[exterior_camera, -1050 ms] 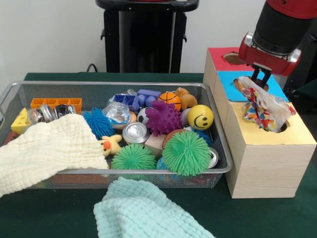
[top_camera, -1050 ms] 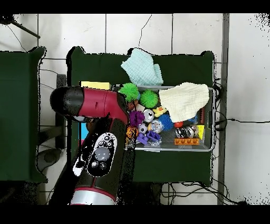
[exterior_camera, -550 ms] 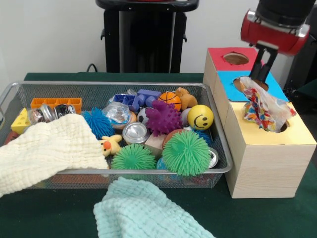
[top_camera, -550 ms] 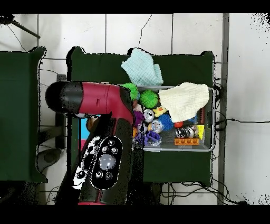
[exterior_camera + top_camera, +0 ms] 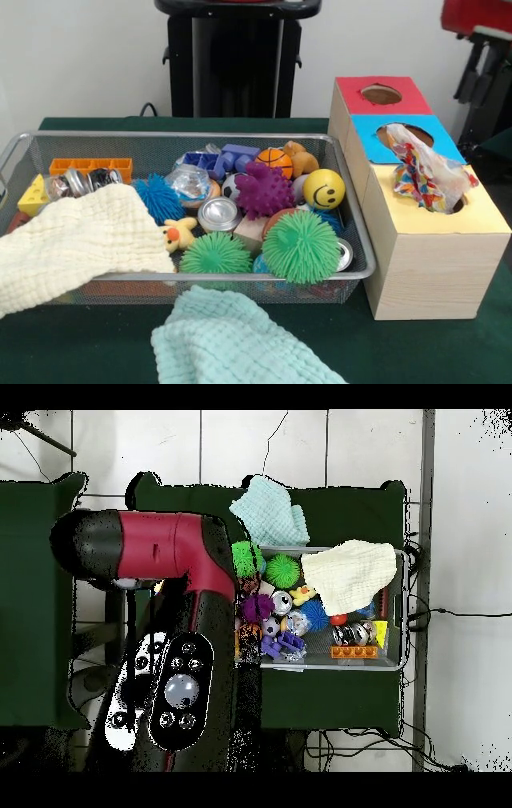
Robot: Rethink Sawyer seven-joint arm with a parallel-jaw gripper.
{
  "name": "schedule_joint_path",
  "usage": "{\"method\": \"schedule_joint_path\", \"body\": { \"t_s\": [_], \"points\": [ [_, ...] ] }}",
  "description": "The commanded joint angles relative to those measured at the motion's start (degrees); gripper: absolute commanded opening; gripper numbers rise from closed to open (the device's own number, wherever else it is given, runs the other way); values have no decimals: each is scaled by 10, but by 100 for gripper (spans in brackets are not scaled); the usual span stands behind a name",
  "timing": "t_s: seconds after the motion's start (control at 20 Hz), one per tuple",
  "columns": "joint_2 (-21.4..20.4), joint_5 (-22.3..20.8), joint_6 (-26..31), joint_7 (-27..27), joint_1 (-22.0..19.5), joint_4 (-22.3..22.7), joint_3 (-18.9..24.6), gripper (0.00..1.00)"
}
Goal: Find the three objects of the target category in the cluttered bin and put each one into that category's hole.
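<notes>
Crinkly wrapper (image 5: 428,178) sticks half out of the yellow hole (image 5: 452,204); push it fully in. Gripper (image 5: 478,68) state: empty; open or closed, you cannot tell.

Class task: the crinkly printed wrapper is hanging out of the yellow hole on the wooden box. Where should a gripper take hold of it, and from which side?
Grip the bunched upper end of the wrapper, the part standing above the box's top towards the blue panel. Come from straight above: that end stands free, while the lower end dips into the yellow hole, so a side approach would probably meet the box top.
</notes>
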Motion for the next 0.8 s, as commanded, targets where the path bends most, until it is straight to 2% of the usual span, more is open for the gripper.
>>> {"method": "schedule_joint_path", "body": {
  "t_s": [0.05, 0.25, 0.35, 0.8],
  "points": [
    [53, -22, 59, 7, -10, -58, 68, 0],
    [63, -21, 58, 5, -14, -72, 72, 0],
    [62, -21, 46, 0, -18, -64, 75, 0],
    [38, -29, -65, -14, -31, 38, 90, 0]
  ]
}}
